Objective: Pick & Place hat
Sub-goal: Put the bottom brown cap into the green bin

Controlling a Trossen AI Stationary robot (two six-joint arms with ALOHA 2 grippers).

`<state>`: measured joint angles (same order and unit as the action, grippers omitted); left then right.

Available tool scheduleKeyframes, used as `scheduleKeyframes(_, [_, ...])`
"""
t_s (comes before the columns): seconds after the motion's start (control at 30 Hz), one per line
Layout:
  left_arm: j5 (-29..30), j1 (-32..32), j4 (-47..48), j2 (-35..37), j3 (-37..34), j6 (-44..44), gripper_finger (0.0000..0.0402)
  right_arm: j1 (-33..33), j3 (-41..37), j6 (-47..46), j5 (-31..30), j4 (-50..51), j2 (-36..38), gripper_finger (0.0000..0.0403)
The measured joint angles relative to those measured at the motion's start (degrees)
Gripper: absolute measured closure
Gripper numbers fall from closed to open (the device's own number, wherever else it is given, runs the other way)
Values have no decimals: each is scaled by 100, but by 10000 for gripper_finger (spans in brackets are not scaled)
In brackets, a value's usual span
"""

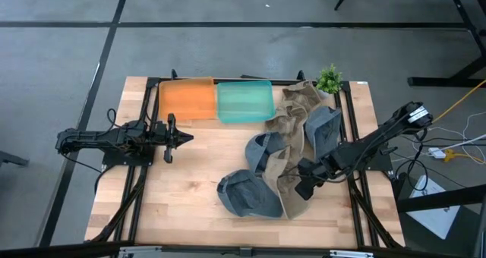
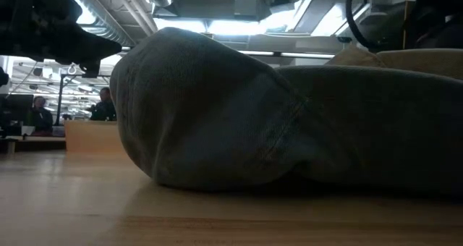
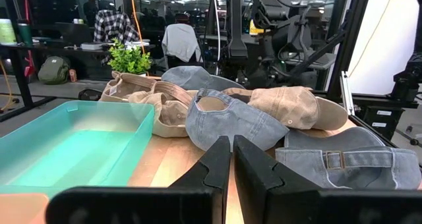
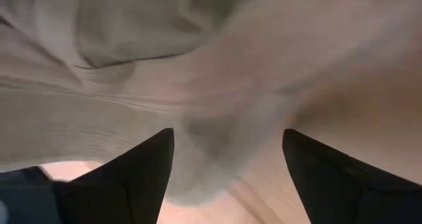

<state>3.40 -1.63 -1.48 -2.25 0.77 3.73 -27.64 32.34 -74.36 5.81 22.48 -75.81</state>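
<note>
Right wrist view has the right end effector (image 4: 227, 178) spread wide, empty, over a tan hat (image 4: 132, 118) in the pile; could easily snag two. Left end effector (image 1: 178, 137) waits closed.

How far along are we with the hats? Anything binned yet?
Nothing looks done: the orange bin and teal bin hold no hats. In hand: the right gripper, jaws open, is down on a tan hat in the pile. Left: every denim and tan hat. The left gripper waits, jaws shut, beside the orange bin.
</note>
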Motion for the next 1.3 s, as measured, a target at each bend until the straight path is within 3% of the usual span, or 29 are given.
scheduleKeyframes(0.23, [0,2,0,-1,1,0,384,8,-76,129,196,-347,-419,177])
scheduleKeyframes(0.53, [0,2,0,1,1,0,384,0,-68,-67,387,-532,-212,382])
scheduleKeyframes(0.77, [0,0,0,0,1,0,384,0,-89,-143,314,-437,167,384])
scheduleKeyframes(0.97, [0,2,2,-1,1,0,384,0,68,377,-29,-76,940,389])
scheduleKeyframes(1.3, [0,2,0,-1,-1,0,384,124,1481,3206,-1284,514,1892,389])
